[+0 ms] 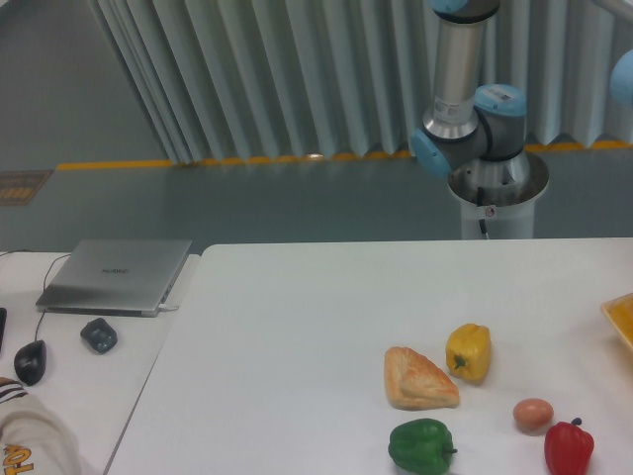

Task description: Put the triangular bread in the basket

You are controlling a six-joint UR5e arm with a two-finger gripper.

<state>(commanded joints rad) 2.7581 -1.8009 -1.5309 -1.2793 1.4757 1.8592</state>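
Nearest the camera, along the front of the white surface (316,327), lie a green bell pepper (421,445) and a red bell pepper (569,447), with a small brown egg (533,414) between and slightly behind them.

Just behind the green pepper rests the triangular bread (419,378), flat on the surface and untouched. Its long axis runs roughly left to right in view, with the pointed end aimed right, toward the egg. A yellow bell pepper (469,351) stands just beside the bread's upper right edge, close enough to crowd a grasp from that side.

At the right edge of the frame, level with the yellow pepper, only a corner of the basket (620,317) shows. It lies well apart from the bread, to the right. In my judgement the transfer is a rightward carry passing over or behind the yellow pepper.

On the adjoining desk at left sit a closed laptop (117,275), a small dark object (98,334) and a computer mouse (30,361).

Farthest back, the UR5e arm (465,119) stands on its pedestal behind the surface, its link rising straight up out of frame. The gripper is out of view, so its jaw state cannot be determined. The bread lies forward of the arm's base, toward the camera. No step of the task is yet evident.
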